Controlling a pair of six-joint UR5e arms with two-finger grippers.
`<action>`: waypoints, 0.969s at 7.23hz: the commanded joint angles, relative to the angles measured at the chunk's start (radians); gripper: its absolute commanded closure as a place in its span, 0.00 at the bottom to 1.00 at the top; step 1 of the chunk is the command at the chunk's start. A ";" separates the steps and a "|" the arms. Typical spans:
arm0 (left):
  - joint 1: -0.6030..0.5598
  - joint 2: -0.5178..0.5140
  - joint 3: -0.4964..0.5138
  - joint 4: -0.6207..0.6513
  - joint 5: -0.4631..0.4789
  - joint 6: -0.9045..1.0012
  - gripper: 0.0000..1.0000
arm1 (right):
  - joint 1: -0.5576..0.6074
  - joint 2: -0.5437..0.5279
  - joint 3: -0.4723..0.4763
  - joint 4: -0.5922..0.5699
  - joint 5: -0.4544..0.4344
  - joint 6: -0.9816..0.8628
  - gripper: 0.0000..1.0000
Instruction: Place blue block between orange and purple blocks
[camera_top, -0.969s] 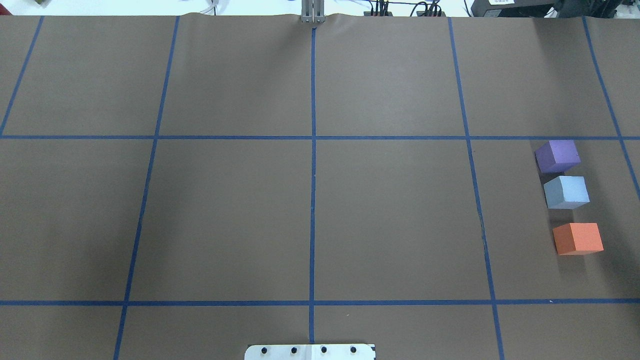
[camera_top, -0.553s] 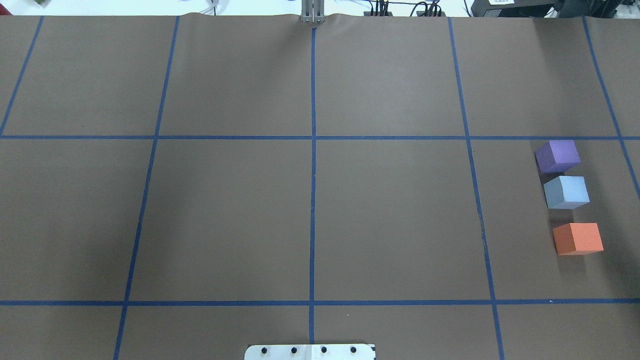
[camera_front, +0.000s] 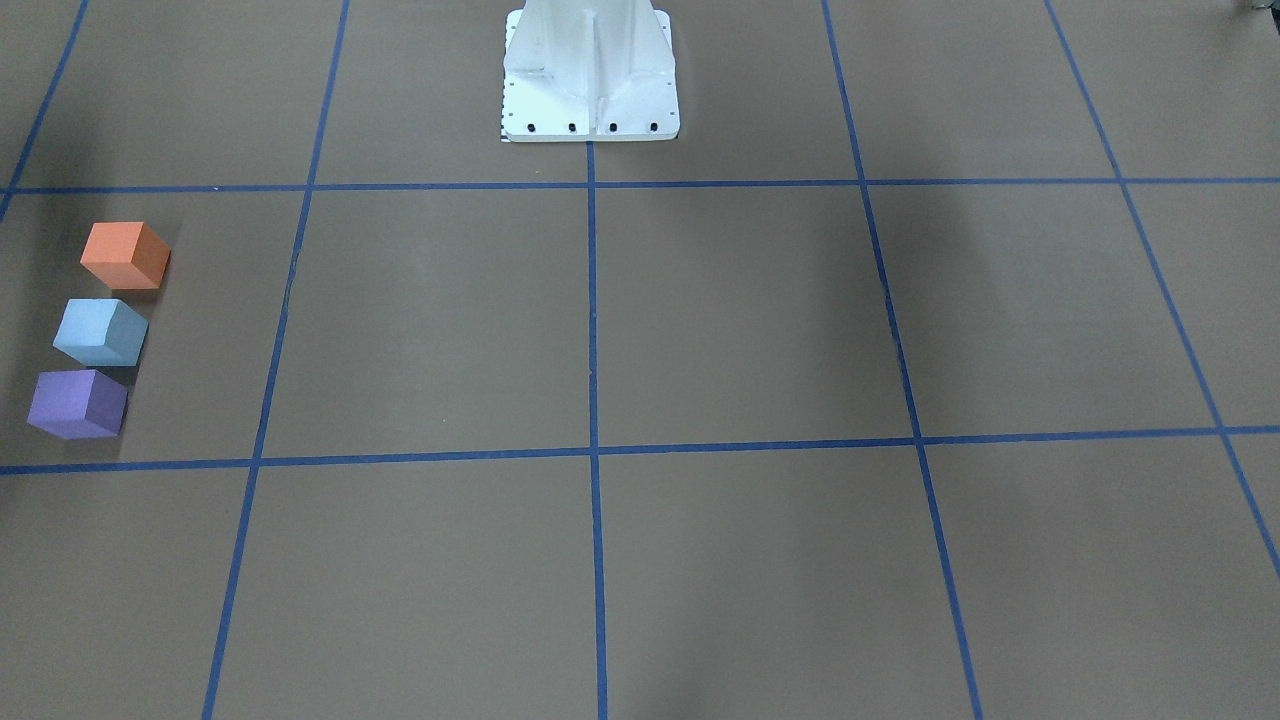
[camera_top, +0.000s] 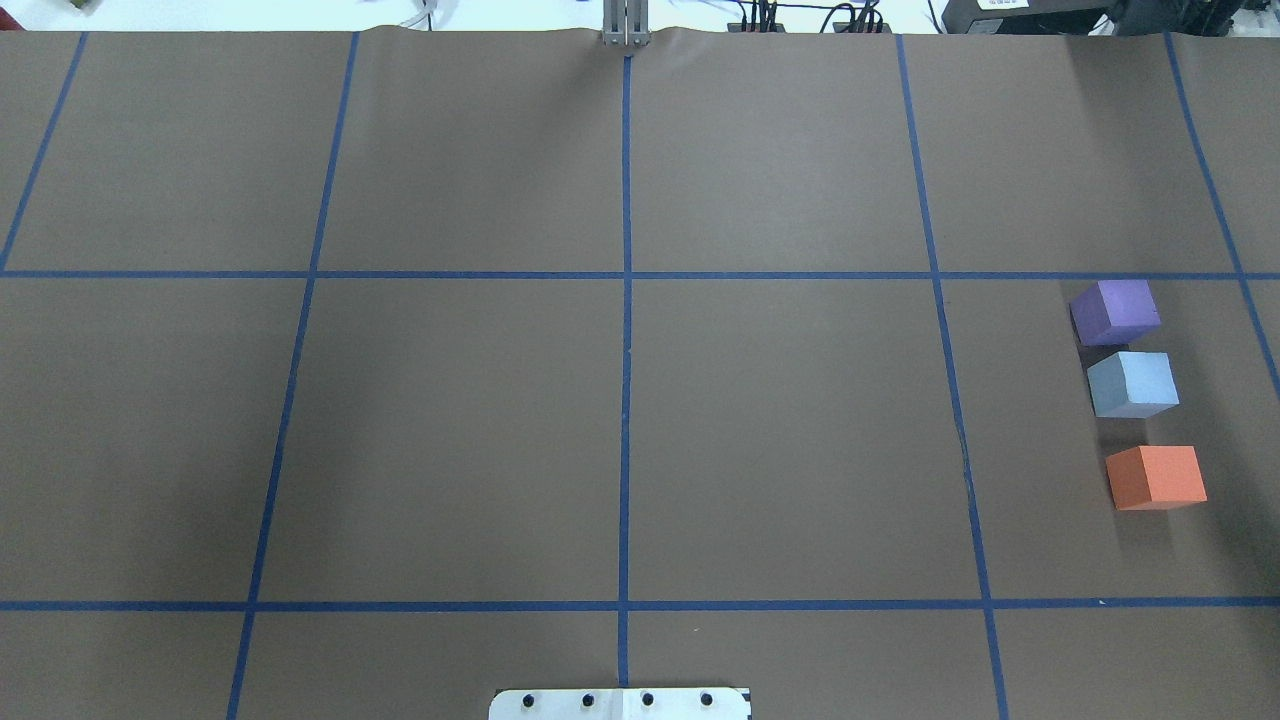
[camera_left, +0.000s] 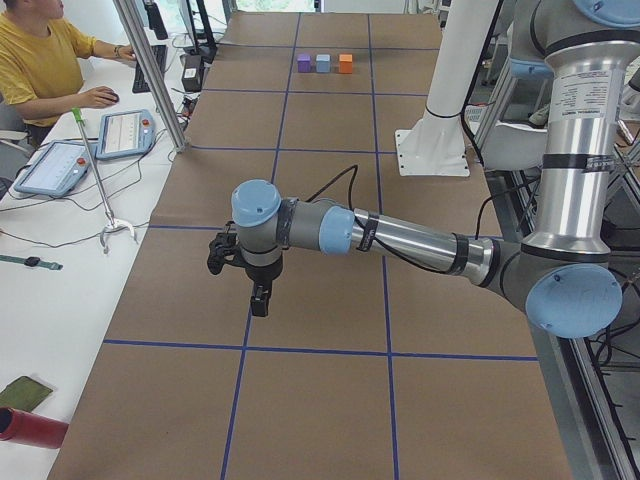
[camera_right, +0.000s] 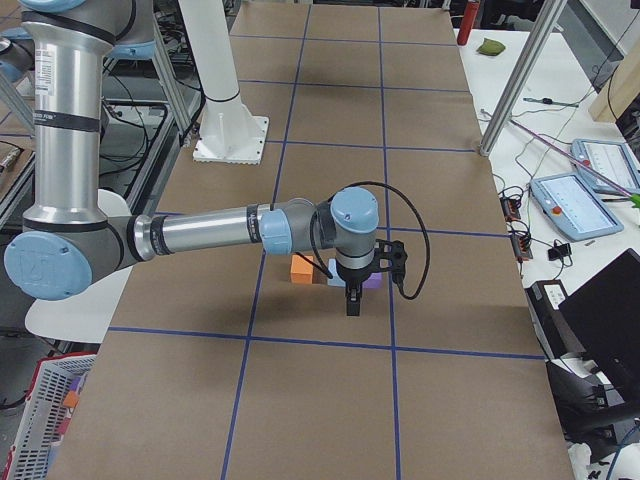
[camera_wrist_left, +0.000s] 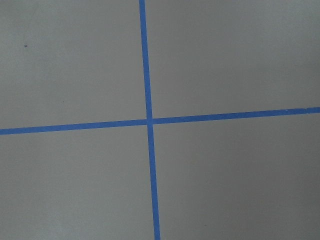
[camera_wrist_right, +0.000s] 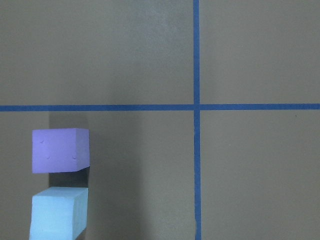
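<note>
1. The right claw points down over the brown table. It shows only in the side view, so I cannot tell if it is open or closed.
2. The blue block sits on the table close by the right claw. In that side view the claw and its wrist cover part of it.
3. The blue block is in a row with two others. The purple block is on one side of it and the orange block is on the other.
4. The blue block is just beside the purple block, with a thin gap. The gap to the orange block is bigger.
5. In the right wrist view, the purple block is at the lower left and the blue block is below it, cut off by the bottom edge.
6. The left claw also points down over the table, well apart from the three blocks, toward the other end of the table. I cannot tell if it is open or closed.
7. The left wrist view shows two blue tape lines crossing under the left claw.
8. A person in a yellow shirt sits at a desk beside the table, on the right claw's end.
</note>
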 joint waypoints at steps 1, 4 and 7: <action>0.002 -0.001 0.005 0.001 -0.001 -0.003 0.00 | -0.002 -0.010 -0.021 0.002 -0.002 0.001 0.00; 0.003 -0.003 -0.003 0.002 0.002 -0.002 0.00 | -0.009 0.004 -0.015 0.006 -0.047 0.002 0.00; 0.003 -0.004 -0.008 0.002 0.000 0.000 0.00 | -0.009 0.004 0.004 0.011 -0.028 0.005 0.00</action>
